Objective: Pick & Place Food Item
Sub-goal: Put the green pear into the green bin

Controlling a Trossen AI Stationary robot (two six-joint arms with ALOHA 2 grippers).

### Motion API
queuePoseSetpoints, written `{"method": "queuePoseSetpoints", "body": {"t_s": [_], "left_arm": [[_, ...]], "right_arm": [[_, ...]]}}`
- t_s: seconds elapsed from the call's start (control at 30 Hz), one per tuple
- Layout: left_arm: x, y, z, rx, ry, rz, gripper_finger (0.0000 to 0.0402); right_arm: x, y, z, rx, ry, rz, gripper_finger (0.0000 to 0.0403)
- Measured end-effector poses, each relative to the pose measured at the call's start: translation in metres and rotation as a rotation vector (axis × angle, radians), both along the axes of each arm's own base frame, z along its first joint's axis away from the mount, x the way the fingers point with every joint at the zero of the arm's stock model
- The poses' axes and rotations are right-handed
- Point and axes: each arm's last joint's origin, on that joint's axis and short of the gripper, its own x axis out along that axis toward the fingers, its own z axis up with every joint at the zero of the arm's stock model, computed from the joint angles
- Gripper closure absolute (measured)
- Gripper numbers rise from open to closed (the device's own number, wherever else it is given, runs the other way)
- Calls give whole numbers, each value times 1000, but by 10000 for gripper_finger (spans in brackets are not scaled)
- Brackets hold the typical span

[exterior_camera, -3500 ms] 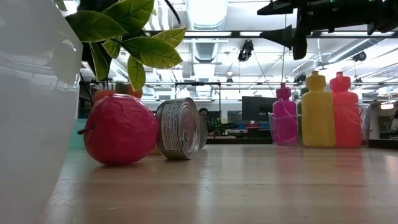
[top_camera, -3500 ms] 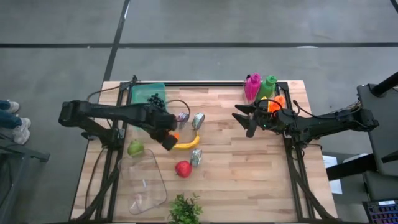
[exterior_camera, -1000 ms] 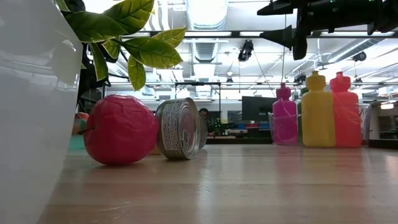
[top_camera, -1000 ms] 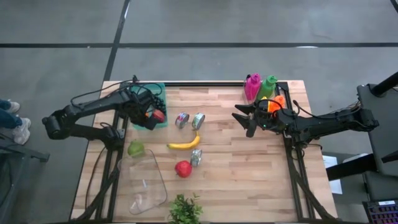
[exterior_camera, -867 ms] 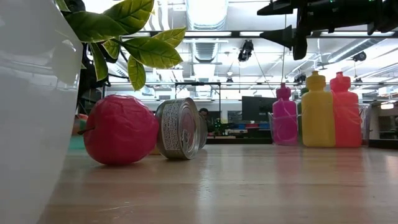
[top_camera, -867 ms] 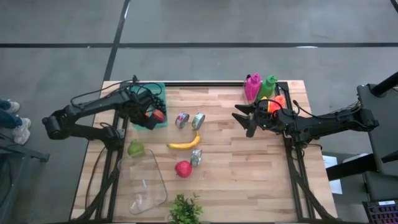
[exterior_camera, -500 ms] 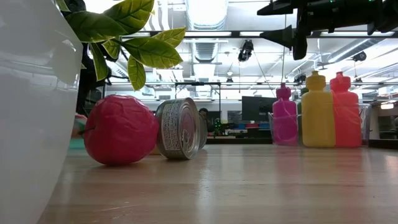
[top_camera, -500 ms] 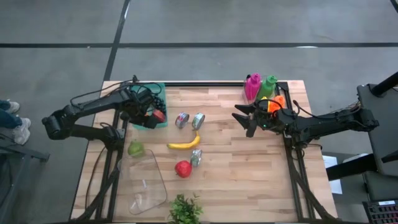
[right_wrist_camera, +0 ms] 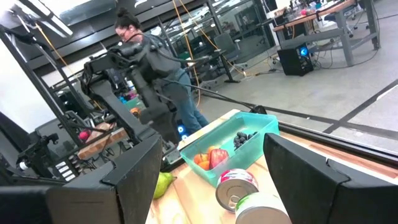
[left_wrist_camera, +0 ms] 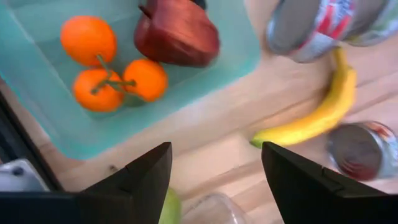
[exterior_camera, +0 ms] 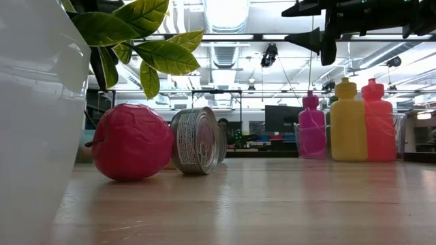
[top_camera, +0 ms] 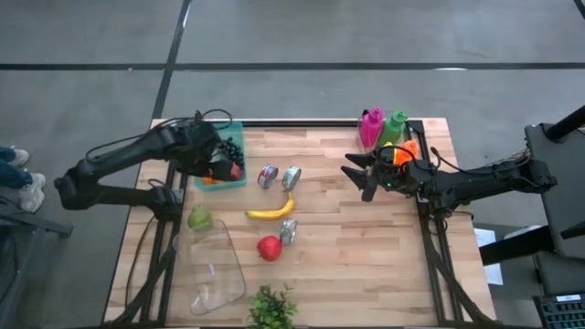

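Observation:
A teal tray (top_camera: 219,137) stands at the table's far left. In it lie a cluster of three oranges (left_wrist_camera: 99,65), a dark red apple (left_wrist_camera: 177,34) and dark grapes (top_camera: 229,146). My left gripper (left_wrist_camera: 214,180) hangs open above the tray's near end (top_camera: 222,166), with nothing between its fingers. A banana (top_camera: 271,212) lies on the wood to the right of the tray. My right gripper (top_camera: 358,177) waits open above the table's right half, in front of the bottles.
Two cans (top_camera: 279,176) lie beside the tray and a third can (top_camera: 287,231) next to a red apple (top_camera: 269,248). A green pear (top_camera: 199,218), a clear container (top_camera: 215,270) and a plant (top_camera: 272,309) stand near left. Bottles (top_camera: 382,128) line the far right. A person (right_wrist_camera: 149,62) stands beyond the table.
My left gripper has moved from near the banana to above the tray's near end. The oranges now lie uncovered on the tray's floor beside the dark red apple.

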Motion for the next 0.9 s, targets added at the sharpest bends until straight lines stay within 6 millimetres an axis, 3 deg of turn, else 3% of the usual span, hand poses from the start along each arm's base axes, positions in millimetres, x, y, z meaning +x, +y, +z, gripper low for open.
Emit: {"method": "queuePoseSetpoints", "body": {"t_s": [0.3, 0.47, 0.7, 0.9], "left_arm": [[9, -47, 8, -22, -22, -27, 150], [5, -68, 6, -86, 73, 90, 150], [-2, -72, 5, -110, 151, 146, 150], [-8, -73, 4, -181, 229, 491, 150]], "right_arm": [[0, 0, 0, 0, 0, 0, 126], [0, 0, 0, 0, 0, 0, 126], [0, 0, 0, 0, 0, 0, 126], [0, 0, 0, 0, 0, 0, 126]]}}
